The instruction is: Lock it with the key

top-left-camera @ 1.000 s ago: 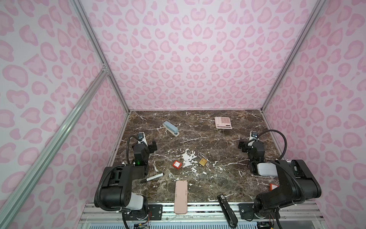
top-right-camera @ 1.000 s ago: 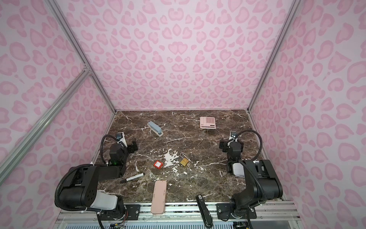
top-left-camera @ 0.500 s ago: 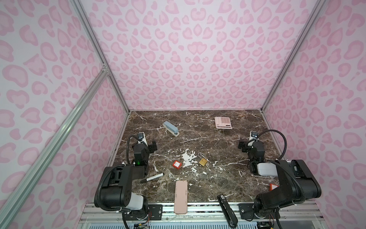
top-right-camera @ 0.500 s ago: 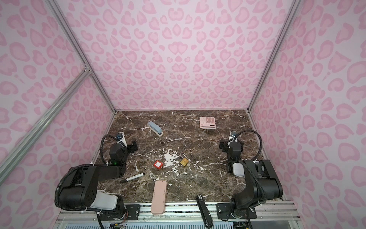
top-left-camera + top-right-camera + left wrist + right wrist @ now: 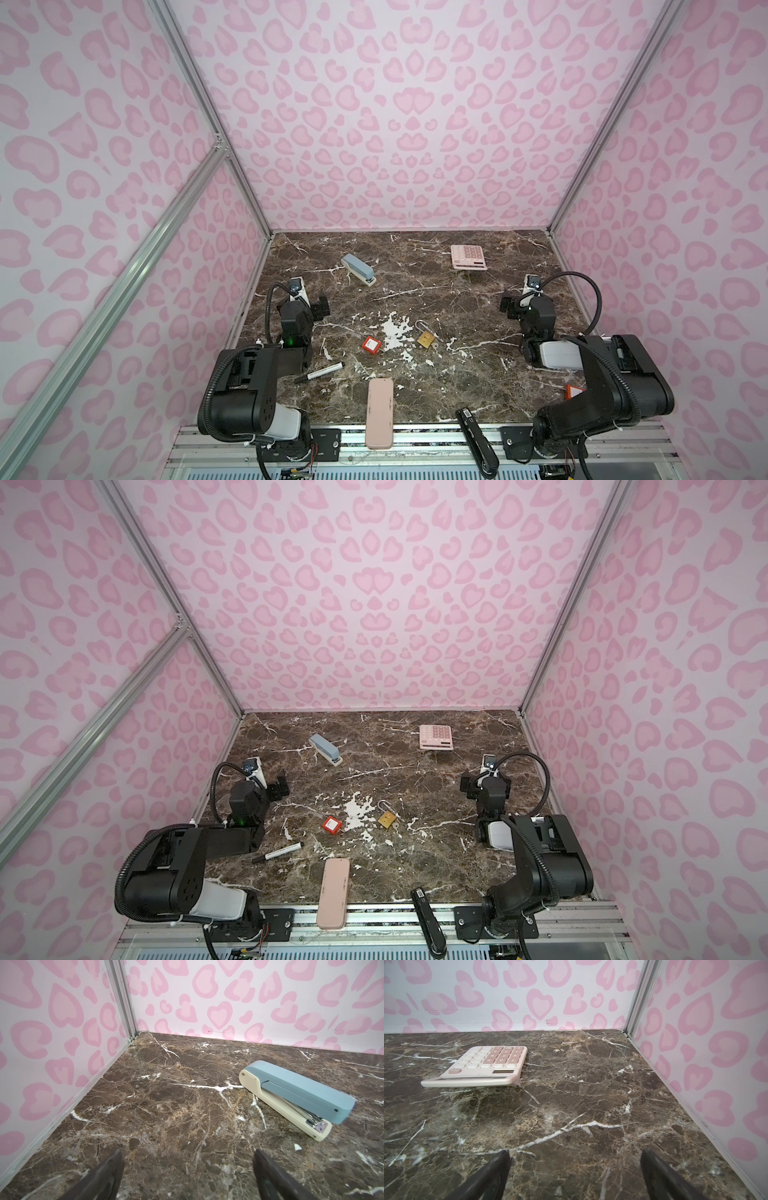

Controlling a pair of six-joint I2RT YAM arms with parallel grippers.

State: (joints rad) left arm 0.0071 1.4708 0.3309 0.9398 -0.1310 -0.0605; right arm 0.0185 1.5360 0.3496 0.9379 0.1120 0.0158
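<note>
Padlock (image 5: 424, 339) well apart from right claw (image 5: 508, 305)

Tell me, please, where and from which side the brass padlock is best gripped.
Grip the padlock by its brass body, pinching across the two side edges from straight above. It lies flat on the table. Its open shackle, pointing toward the back wall, is thin wire that would likely slip or pivot, whereas the body is the blocky part.

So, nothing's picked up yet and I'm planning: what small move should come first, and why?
Probably ease the right gripper toward the brass padlock: it lies untouched in the middle, and this gripper, open and empty like the left gripper, seems closer.
</note>
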